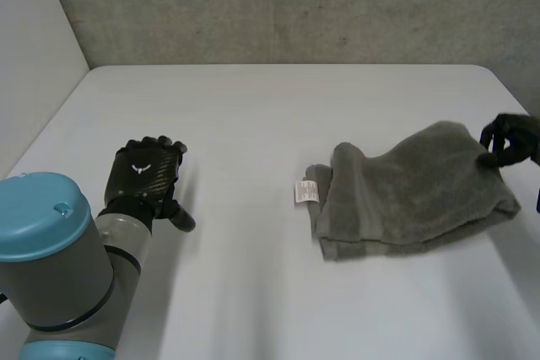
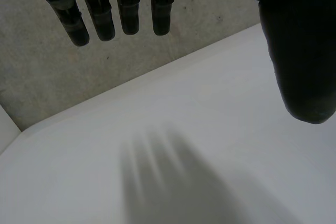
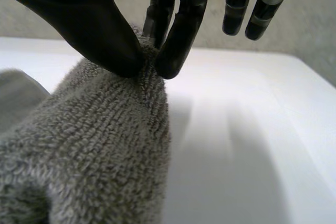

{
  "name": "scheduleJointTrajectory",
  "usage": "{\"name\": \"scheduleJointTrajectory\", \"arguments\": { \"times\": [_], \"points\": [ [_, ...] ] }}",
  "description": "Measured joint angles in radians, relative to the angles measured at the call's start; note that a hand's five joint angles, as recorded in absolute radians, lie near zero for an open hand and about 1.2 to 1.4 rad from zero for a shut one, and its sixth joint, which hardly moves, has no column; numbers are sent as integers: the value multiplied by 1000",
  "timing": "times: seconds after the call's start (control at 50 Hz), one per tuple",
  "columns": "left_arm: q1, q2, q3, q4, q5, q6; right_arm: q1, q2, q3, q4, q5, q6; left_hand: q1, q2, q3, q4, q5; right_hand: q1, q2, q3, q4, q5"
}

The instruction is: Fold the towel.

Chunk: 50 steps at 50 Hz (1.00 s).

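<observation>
The towel [image 1: 413, 191], bunched at the surface's [image 1: 253, 124] right, is pinched at its far-right corner by the right hand [image 1: 510, 137]; the left hand [image 1: 145, 176] is held open. Folding is judged underway: the corner should be drawn leftward.

The towel [image 1: 413, 191] lies in a heap on the right part of the bench [image 1: 253, 124], with its label [image 1: 305, 192] at its left end. The right hand [image 1: 510, 139] is at the towel's far right corner and pinches it between thumb and fingers. The left hand [image 1: 145, 174] is over the bench's left side, well apart from the towel. A wall [image 1: 295, 6] stands behind the bench.
</observation>
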Motion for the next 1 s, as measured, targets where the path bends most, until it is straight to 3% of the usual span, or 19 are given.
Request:
{"name": "scheduleJointTrajectory", "arguments": {
  "times": [0.12, 0.24, 0.46, 0.62, 0.84, 0.92, 1.0],
  "points": [
    [0, 0, 0, 0, -2, 0, 90, -73, -38, 37, -37, 30, 0, 0, 0, 0, 0, 4, 0, 0, 0, 2],
    [0, 0, 0, -1, -5, 0, 262, -74, -68, 45, -29, 71, 0, -1, 0, 0, 0, 6, 0, 0, 0, 5],
    [0, -1, 0, -2, -7, 0, 548, 88, -111, 19, 90, 85, 0, -1, 0, 0, 0, 9, 6, 0, 0, 5],
    [-2, -1, -4, 0, -7, 0, 623, 197, -131, -28, 150, 83, 0, -1, 0, 0, 0, 5, -10, 0, 0, -1],
    [-3, -2, -1, 0, 0, 0, 627, 169, -135, -18, 190, 106, 0, -1, 0, 0, -1, -914, -824, 0, 0, -999],
    [-2, -2, 18, -1, 3, 1, 596, 86, -117, -2, 184, 136, 0, -1, 0, 0, 0, -1157, -1112, 0, 0, -1093],
    [-5, -2, 63, -1, 19, 1, 536, -9, -88, 8, 163, 172, 0, -1, 0, 0, 0, -1174, -1248, 0, 0, -1093]
  ]
}}
